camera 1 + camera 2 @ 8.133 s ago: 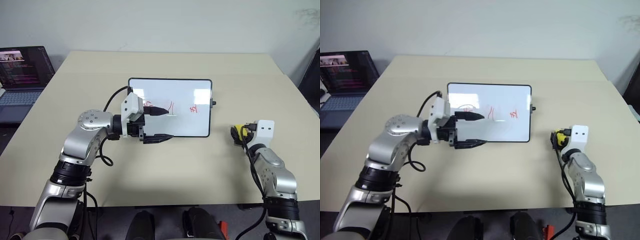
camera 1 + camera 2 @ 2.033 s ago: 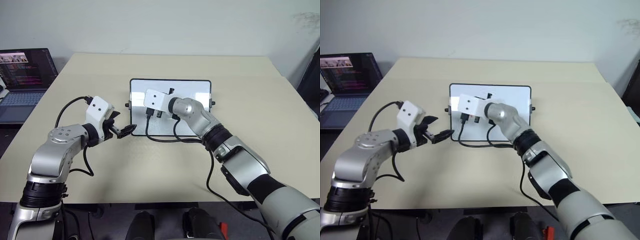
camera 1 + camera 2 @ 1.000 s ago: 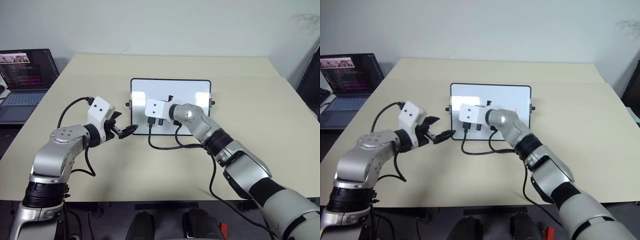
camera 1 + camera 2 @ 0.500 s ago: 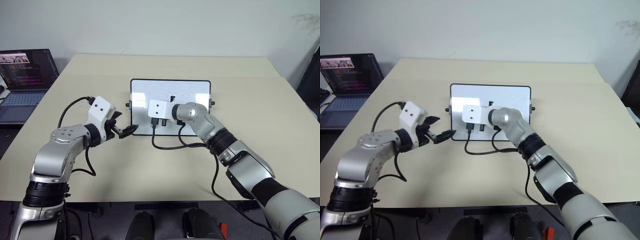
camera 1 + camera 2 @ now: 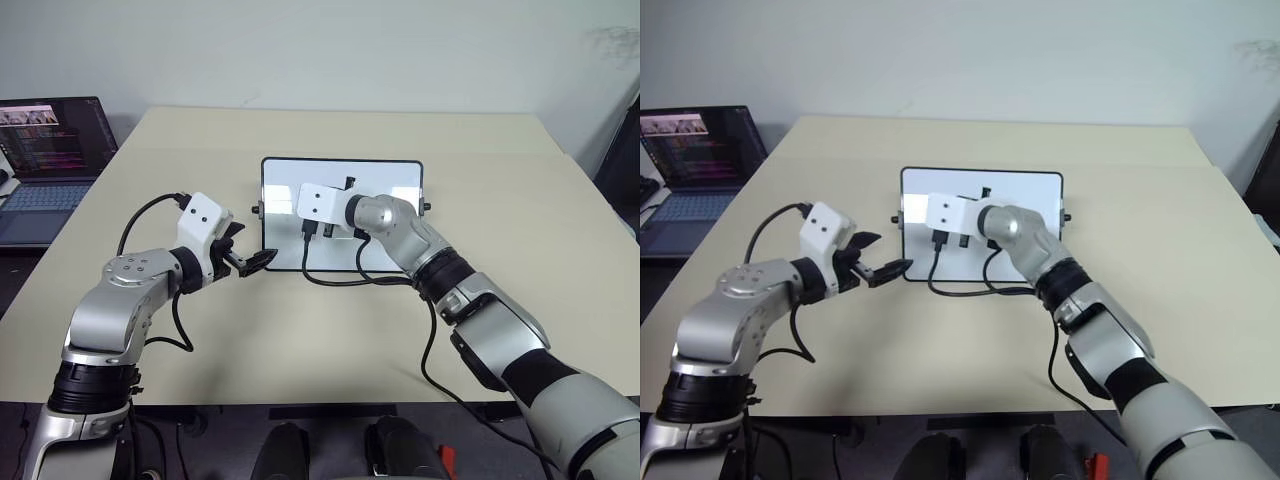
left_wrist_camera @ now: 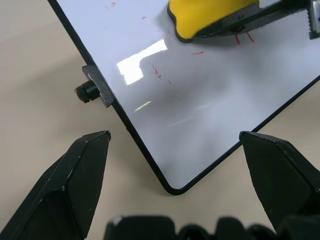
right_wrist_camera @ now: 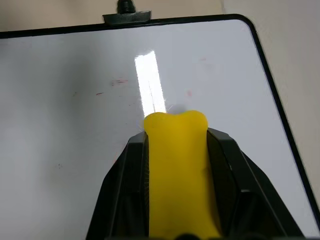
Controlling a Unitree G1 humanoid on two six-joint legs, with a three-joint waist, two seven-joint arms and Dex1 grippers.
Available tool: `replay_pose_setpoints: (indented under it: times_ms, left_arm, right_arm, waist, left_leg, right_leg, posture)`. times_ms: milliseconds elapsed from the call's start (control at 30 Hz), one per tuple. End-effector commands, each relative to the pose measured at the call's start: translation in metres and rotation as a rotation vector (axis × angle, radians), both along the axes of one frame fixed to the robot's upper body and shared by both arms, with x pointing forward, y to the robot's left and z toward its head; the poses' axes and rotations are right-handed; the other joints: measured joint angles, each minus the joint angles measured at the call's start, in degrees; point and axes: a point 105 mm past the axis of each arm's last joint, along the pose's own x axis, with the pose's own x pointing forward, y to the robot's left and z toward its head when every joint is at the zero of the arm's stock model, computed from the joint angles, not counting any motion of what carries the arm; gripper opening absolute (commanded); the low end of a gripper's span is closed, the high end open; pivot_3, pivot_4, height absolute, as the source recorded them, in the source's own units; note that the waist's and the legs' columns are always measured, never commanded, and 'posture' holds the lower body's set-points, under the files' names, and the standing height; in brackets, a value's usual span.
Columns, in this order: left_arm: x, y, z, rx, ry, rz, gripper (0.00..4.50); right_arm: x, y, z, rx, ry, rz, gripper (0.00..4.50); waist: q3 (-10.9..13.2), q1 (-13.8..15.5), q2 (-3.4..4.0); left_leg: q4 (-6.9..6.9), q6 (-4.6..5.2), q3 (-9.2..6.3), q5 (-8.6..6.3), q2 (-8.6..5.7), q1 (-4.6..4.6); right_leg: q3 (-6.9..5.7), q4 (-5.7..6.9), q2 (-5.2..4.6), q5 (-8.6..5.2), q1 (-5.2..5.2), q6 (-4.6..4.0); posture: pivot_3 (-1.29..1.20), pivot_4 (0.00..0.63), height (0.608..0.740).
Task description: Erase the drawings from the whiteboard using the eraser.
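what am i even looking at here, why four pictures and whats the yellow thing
It is a two-armed humanoid robot at a beige table. Two pictures come from cameras in its head, looking down over its arms; the other two come from a camera on each wrist. On the table lies a small whiteboard with faint red marker traces; a laptop sits off to the left. The yellow thing is an eraser, clamped in the right gripper and pressed on the board. The left gripper waits open at the board's corner.
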Motion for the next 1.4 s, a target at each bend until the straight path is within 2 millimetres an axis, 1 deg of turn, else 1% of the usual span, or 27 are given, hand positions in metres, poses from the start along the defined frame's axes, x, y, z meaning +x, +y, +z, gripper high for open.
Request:
replay_pose_setpoints:
  times_ms: [33,133,233,300,367,467,567,633,700,733,767,867,900,933,967,1100,1133,1200,1300,1400]
  left_arm:
    - [0.000,-0.003,0.010,0.004,-0.047,-0.017,4.50]
    - [0.000,-0.005,0.012,-0.002,-0.049,-0.023,4.50]
    - [0.000,-0.005,0.012,-0.001,-0.050,-0.024,4.50]
    - [0.001,-0.005,0.012,-0.002,-0.050,-0.024,4.50]
    - [0.000,-0.006,0.012,-0.002,-0.050,-0.025,4.50]
    - [0.000,-0.007,0.012,-0.004,-0.050,-0.028,4.50]
    - [0.000,-0.007,0.012,-0.004,-0.051,-0.031,4.50]
    - [0.000,-0.008,0.012,-0.005,-0.051,-0.031,4.50]
    - [0.000,-0.008,0.012,-0.005,-0.051,-0.031,4.50]
    - [0.000,-0.007,0.012,-0.005,-0.051,-0.030,4.50]
    - [0.000,-0.007,0.012,-0.004,-0.051,-0.030,4.50]
    - [-0.001,-0.007,0.012,-0.004,-0.051,-0.029,4.50]
    - [-0.001,-0.007,0.012,-0.004,-0.051,-0.029,4.50]
    - [-0.001,-0.007,0.011,-0.004,-0.050,-0.029,4.50]
    - [-0.001,-0.007,0.011,-0.004,-0.049,-0.029,4.50]
    - [-0.001,-0.008,0.010,-0.004,-0.047,-0.031,4.50]
    - [-0.001,-0.008,0.010,-0.004,-0.046,-0.033,4.50]
    - [-0.001,-0.009,0.010,-0.004,-0.046,-0.036,4.50]
    - [-0.001,-0.009,0.009,-0.004,-0.046,-0.039,4.50]
    - [-0.001,-0.010,0.009,-0.006,-0.044,-0.042,4.50]
  right_arm:
    - [0.000,-0.038,-0.055,-0.178,0.161,-0.084,1.25]
    - [-0.002,-0.040,-0.058,-0.199,0.174,-0.076,1.25]
    - [0.000,-0.038,-0.053,-0.190,0.148,-0.076,1.25]
    - [0.007,-0.034,-0.037,-0.148,0.065,-0.093,1.25]
    - [0.016,-0.031,-0.014,-0.077,-0.044,-0.124,1.25]
    - [0.021,-0.024,0.011,0.011,-0.134,-0.138,1.25]
    - [0.020,-0.016,0.017,0.031,-0.147,-0.119,1.25]
    - [0.018,-0.010,0.013,0.026,-0.127,-0.101,1.25]
    - [0.013,-0.005,0.002,0.009,-0.077,-0.077,1.25]
    - [0.008,-0.005,-0.010,-0.024,-0.028,-0.058,1.25]
    - [0.004,-0.004,-0.019,-0.048,0.007,-0.044,1.25]
    - [-0.003,-0.011,-0.040,-0.120,0.086,-0.027,1.25]
    - [-0.004,-0.018,-0.048,-0.158,0.111,-0.028,1.25]
    - [-0.003,-0.026,-0.052,-0.177,0.115,-0.041,1.25]
    - [-0.002,-0.031,-0.054,-0.187,0.116,-0.051,1.25]
    - [0.003,-0.045,-0.045,-0.170,0.104,-0.083,1.25]
    - [0.004,-0.051,-0.044,-0.170,0.108,-0.097,1.25]
    - [0.005,-0.063,-0.048,-0.176,0.126,-0.121,1.25]
    - [0.001,-0.077,-0.060,-0.197,0.169,-0.145,1.25]
    - [-0.006,-0.078,-0.067,-0.207,0.189,-0.132,1.25]
  waist:
    - [0.0,0.0,0.00]
    - [0.0,0.0,0.01]
    - [0.0,0.0,0.01]
    - [0.0,0.0,0.02]
    - [0.0,0.0,0.05]
    - [0.1,0.0,0.07]
    - [0.1,0.0,0.07]
    - [0.1,-0.1,0.06]
    - [0.1,-0.2,0.06]
    - [0.1,-0.2,0.06]
    - [0.1,-0.2,0.04]
    - [0.1,-0.2,0.04]
    - [0.1,-0.2,0.04]
    - [0.1,-0.2,0.03]
    - [0.1,-0.1,0.03]
    - [0.1,0.3,0.03]
    - [0.1,0.4,0.03]
    - [0.1,0.5,0.02]
    - [0.0,0.7,0.01]
    - [0.0,0.8,0.00]
  left_leg:
    - [0.00,0.00,0.00,0.00,0.00,0.06]
    - [0.00,0.00,-0.08,0.00,0.00,0.25]
    - [0.01,0.01,-0.12,0.00,0.01,0.30]
    - [0.01,0.01,-0.13,0.00,0.01,0.30]
    - [0.01,0.01,-0.12,0.00,0.02,0.29]
    - [0.01,0.01,-0.13,0.01,0.02,0.24]
    - [0.00,0.01,-0.09,0.01,0.00,0.10]
    - [-0.08,0.00,-0.03,0.00,-0.02,0.03]
    - [-0.19,0.00,0.04,-0.01,-0.02,-0.03]
    - [-0.24,0.00,0.07,0.00,-0.02,-0.06]
    - [-0.29,0.00,0.10,0.00,-0.02,-0.08]
    - [-0.41,0.00,0.11,0.00,-0.02,-0.07]
    - [-0.42,0.00,0.10,0.00,-0.02,-0.06]
    - [-0.42,0.01,0.11,0.00,-0.02,-0.06]
    - [-0.42,0.01,0.10,0.00,-0.02,-0.05]
    - [-0.41,0.09,0.05,0.08,-0.09,-0.01]
    - [-0.41,0.13,0.04,0.10,-0.11,-0.01]
    - [-0.40,0.15,0.05,0.11,-0.13,-0.01]
    - [-0.40,0.15,0.04,0.12,-0.13,0.03]
    - [-0.40,0.15,-0.02,0.12,-0.13,0.21]
  right_leg:
    - [0.00,0.00,0.00,0.00,0.06,0.01]
    - [-0.07,-0.03,0.00,0.00,0.26,0.01]
    - [-0.09,-0.03,0.00,0.00,0.32,0.00]
    - [-0.11,-0.03,0.00,-0.01,0.32,0.00]
    - [-0.11,-0.04,0.00,-0.01,0.32,0.00]
    - [-0.11,-0.03,-0.01,0.00,0.27,-0.02]
    - [-0.10,-0.09,-0.03,0.00,0.18,-0.02]
    - [-0.07,-0.13,-0.06,-0.01,0.10,-0.03]
    - [-0.01,-0.13,-0.07,-0.01,-0.03,-0.03]
    - [0.02,-0.13,-0.07,-0.01,-0.12,-0.03]
    - [0.04,-0.12,-0.07,-0.01,-0.19,-0.03]
    - [0.04,-0.11,-0.06,-0.01,-0.25,-0.03]
    - [0.03,-0.10,-0.06,-0.01,-0.25,-0.03]
    - [0.04,-0.10,-0.06,-0.01,-0.24,-0.02]
    - [0.03,-0.10,-0.06,-0.01,-0.24,-0.02]
    - [-0.03,-0.09,-0.12,0.00,-0.17,0.00]
    - [-0.05,-0.10,-0.16,0.01,-0.15,0.01]
    - [-0.12,-0.11,-0.22,0.00,-0.11,0.01]
    - [-0.15,-0.13,-0.24,0.00,-0.02,0.01]
    - [-0.20,-0.17,-0.24,-0.01,0.20,0.00]
  posture:
    - [0.00,0.150,0.740]
    - [0.00,0.150,0.740]
    - [0.00,0.150,0.740]
    - [0.00,0.150,0.740]
    - [0.00,0.150,0.740]
    - [0.00,0.150,0.740]
    - [0.00,0.150,0.740]
    - [0.00,0.150,0.740]
    - [0.00,0.150,0.740]
    - [0.00,0.150,0.740]
    - [0.00,0.150,0.740]
    - [0.00,0.150,0.740]
    - [0.00,0.150,0.740]
    - [0.00,0.150,0.740]
    - [0.00,0.150,0.740]
    - [0.00,0.150,0.740]
    - [0.00,0.150,0.740]
    - [0.00,0.150,0.740]
    - [0.00,0.150,0.740]
    - [0.00,0.150,0.740]
